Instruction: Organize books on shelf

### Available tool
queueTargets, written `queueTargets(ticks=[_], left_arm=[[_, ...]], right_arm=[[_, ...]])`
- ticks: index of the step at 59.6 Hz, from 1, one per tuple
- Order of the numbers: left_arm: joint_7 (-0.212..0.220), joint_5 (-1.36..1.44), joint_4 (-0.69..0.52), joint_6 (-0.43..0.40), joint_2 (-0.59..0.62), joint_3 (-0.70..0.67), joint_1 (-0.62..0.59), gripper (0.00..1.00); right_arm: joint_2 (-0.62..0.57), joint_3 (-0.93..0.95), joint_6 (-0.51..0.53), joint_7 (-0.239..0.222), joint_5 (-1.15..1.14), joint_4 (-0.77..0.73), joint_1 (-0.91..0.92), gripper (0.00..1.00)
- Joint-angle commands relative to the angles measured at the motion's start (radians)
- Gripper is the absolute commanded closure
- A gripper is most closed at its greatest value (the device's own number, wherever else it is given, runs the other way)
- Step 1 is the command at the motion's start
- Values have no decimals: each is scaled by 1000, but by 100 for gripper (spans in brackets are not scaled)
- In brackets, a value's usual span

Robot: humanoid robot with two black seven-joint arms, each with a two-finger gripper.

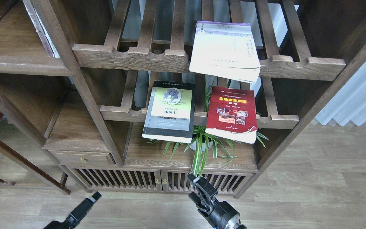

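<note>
Both grippers hang low before the cabinet, the right gripper (199, 187) and the left gripper (94, 197); whether their fingers are apart I cannot tell. Above, the grey book (169, 111) and red book (233, 114) lie on the lower slatted rack (278, 121), overhanging its front rail above a potted plant (202, 143) on the solid shelf (145, 156). The cream book (224, 51) overhangs the upper rack (132, 58).

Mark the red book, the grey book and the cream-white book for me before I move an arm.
red book (232, 113): head view, middle of its front cover.
grey book (170, 113): head view, centre of its cover, below the green panel.
cream-white book (224, 49): head view, middle of its pale cover.
</note>
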Motion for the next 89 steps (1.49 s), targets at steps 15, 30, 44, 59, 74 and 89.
queueTargets(ticks=[15,30,44,59,74,89], left_arm=[[15,6,-52,0,2,-32,15,0],[14,6,-52,0,2,-33,11,0],[14,6,-51,0,12,-41,10,0],[14,6,-40,0,18,-79,10,0],[14,7,-35,0,25,-93,10,0],[14,7,-31,0,35,-114,10,0]], right_arm=[[0,-11,125,-9,-3,-28,-6,0],[0,-62,125,-6,-12,-140,8,0],[0,-122,125,-5,-12,-238,9,0],[0,-17,125,49,20,-203,45,0],[0,10,125,46,18,-103,51,0],[0,23,125,49,18,41,63,0]])
